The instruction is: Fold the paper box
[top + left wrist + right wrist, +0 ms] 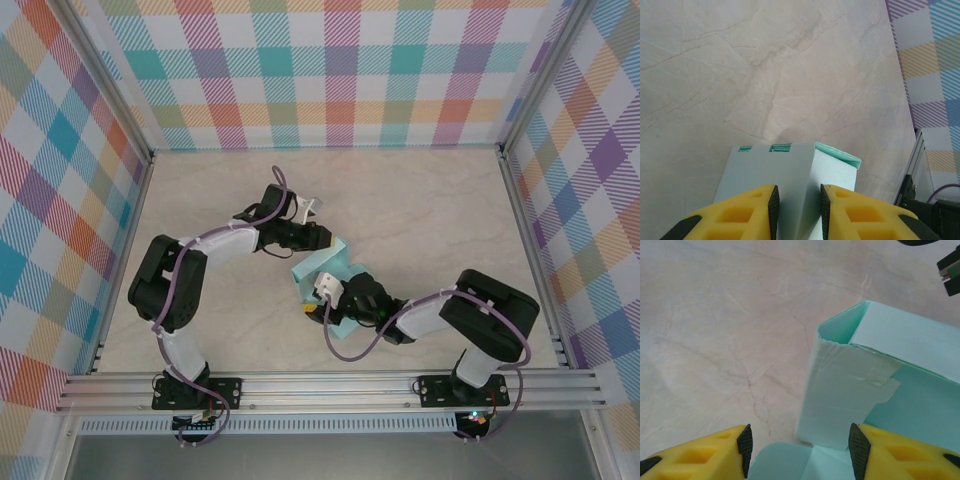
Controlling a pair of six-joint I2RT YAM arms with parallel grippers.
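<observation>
Found box (pixel 330 265) on table (pixel 430 210), near its middle, part folded. Saw left gripper (pixel 797 210) part open over a box edge; right gripper (pixel 800 450) half open, straddling a loose flap (pixel 782 460), holding nothing. Judged risks: could have creased or torn thin card by closing right askew; could have shoved unheld box by pushing hard. Read no brand, label or writing.

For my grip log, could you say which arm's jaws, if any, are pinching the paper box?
Neither arm: the left jaws are part open at the paper box; those of the right arm stand open.
</observation>
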